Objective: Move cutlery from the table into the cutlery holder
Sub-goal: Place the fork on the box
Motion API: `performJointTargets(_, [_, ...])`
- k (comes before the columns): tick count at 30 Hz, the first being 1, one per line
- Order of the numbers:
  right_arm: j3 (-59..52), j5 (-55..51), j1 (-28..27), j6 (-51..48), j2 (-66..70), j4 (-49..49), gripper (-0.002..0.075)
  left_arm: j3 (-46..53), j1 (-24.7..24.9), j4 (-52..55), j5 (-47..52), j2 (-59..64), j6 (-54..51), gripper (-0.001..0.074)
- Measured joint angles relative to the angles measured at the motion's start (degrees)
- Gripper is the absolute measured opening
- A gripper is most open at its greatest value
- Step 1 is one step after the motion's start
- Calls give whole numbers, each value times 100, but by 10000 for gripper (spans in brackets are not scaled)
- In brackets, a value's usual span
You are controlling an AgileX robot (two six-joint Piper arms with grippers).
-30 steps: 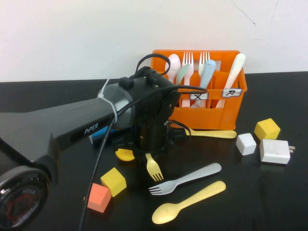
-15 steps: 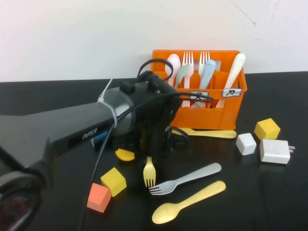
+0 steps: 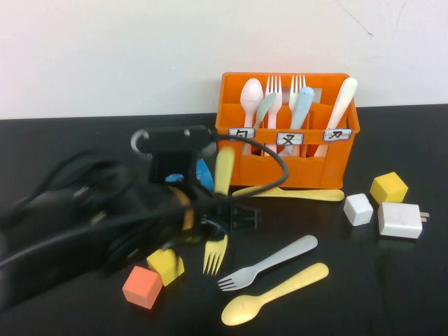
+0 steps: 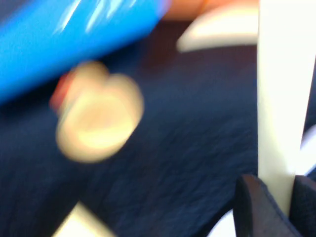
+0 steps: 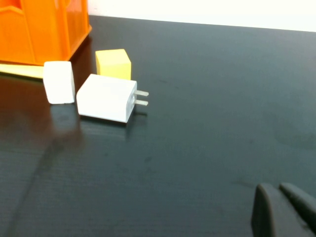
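My left gripper (image 3: 222, 214) is shut on the yellow fork (image 3: 216, 248) and holds it upright above the table (image 3: 91, 140), tines down, left of the orange cutlery holder (image 3: 308, 171). In the left wrist view the fork's handle (image 4: 276, 98) is pinched between the fingers of my left gripper (image 4: 276, 197). A pale grey fork (image 3: 269, 262) and a yellow spoon (image 3: 276, 294) lie in front. A yellow knife (image 3: 301, 194) lies along the holder's base. My right gripper (image 5: 282, 197) is shut and empty over bare table, outside the high view.
The holder has several pieces standing in it. A blue cup (image 3: 201, 173) sits behind the left arm. An orange cube (image 3: 142, 287) and a yellow cube (image 3: 166, 264) are at front left. A yellow cube (image 3: 388, 187), a white cube (image 3: 358, 208) and a white charger (image 3: 400, 220) are at right.
My left arm has risen and turned its wrist, lifting the yellow fork; the fork now stands upright with its handle showing above the gripper.
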State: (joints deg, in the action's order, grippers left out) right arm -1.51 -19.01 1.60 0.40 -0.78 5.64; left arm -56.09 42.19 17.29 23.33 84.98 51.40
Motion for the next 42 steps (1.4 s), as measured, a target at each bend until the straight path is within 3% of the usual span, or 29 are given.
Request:
performJointTargets(5, [0, 0, 0, 0, 0, 0, -4, 559, -126, 804, -2184, -534, -338, 101])
performJointTargets(10, [0, 0, 0, 0, 0, 0, -4, 583, -473, 779, -3469, -464, -1513, 101])
performJointTargets(19, [0, 0, 0, 0, 0, 0, -4, 570, -805, -199, -5978, 321, -3628, 101])
performJointTargets(24, [0, 0, 0, 0, 0, 0, -4, 176, -805, -852, -7483, 1107, -4051, 101])
performJointTargets(33, [0, 0, 0, 0, 0, 0, -4, -1043, -805, -1002, -7906, 2415, -4084, 101])
performJointTargets(42, [0, 0, 0, 0, 0, 0, -4, -1931, -805, -1256, -7270, 3323, -4084, 102])
